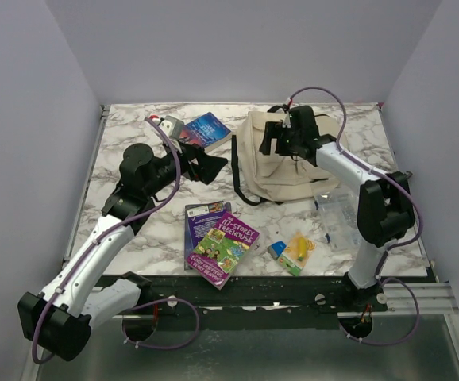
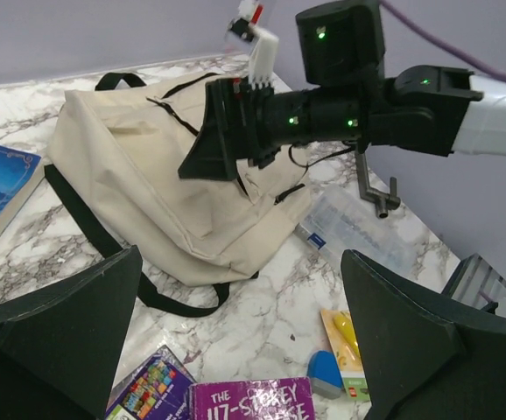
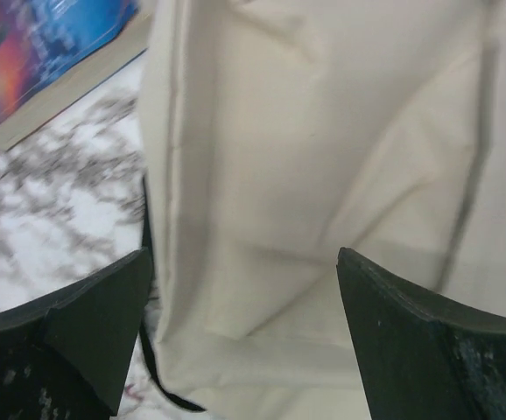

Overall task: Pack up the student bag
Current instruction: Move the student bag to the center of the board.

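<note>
The cream student bag (image 1: 281, 167) lies flat at the back middle of the marble table, black straps trailing toward the front. My right gripper (image 1: 281, 136) hovers over the bag's far end, open, with only cream fabric (image 3: 323, 175) showing between its fingers. My left gripper (image 1: 206, 164) stands open left of the bag (image 2: 148, 166), holding nothing. A blue book (image 1: 206, 131) lies behind it. Two purple books (image 1: 223, 244) are stacked near the front edge. A blue eraser (image 1: 277, 251) and a yellow card pack (image 1: 298, 252) sit to their right.
A clear plastic compartment box (image 1: 337, 214) lies to the right of the bag, beside the right arm's elbow. The blue book's corner (image 3: 43, 44) shows next to the bag's side in the right wrist view. Grey walls close the table on three sides.
</note>
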### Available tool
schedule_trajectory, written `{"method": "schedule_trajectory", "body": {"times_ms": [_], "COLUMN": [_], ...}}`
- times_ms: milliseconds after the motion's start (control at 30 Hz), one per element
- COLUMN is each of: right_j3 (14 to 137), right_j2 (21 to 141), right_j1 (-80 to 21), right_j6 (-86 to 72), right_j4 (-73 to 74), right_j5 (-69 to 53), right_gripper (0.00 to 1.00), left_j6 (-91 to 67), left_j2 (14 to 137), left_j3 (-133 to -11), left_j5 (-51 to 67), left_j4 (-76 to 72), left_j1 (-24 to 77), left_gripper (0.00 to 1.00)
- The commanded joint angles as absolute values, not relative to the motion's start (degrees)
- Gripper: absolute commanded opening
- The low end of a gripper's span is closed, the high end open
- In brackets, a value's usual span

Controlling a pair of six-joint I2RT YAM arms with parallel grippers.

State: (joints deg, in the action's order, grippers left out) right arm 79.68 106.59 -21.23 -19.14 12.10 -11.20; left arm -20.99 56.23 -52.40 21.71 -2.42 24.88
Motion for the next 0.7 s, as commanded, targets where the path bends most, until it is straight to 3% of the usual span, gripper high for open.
{"method": "schedule_trajectory", "body": {"times_ms": [0,67,233,433,667], "right_j3": [82.06,82.03,80.24,69.81,64.43], "right_j2": [103.96,104.53,104.35,98.23,97.66], "right_j1": [-20.44,-19.18,-15.05,-0.86,10.12], "right_j6": [-13.82,-12.75,-15.18,-23.67,-27.91], "right_j4": [19.96,21.22,22.45,14.26,10.25], "right_j5": [21.68,28.16,30.31,5.15,-6.81], "right_gripper": [0.92,0.93,0.91,0.87,0.88], "left_j6": [-21.95,-22.32,-22.88,-23.99,-25.22], "left_j2": [56.77,56.86,57.4,59.26,60.82], "left_j3": [-54.49,-54.66,-54.73,-55.55,-56.07], "left_j5": [23.5,23.5,23.75,25.04,26.21], "left_j4": [-1.26,-1.06,-0.81,-0.1,-0.09], "left_j1": [25.31,25.31,25.31,25.31,25.31], "left_gripper": [0.98,0.98,0.98,0.98,0.97]}}
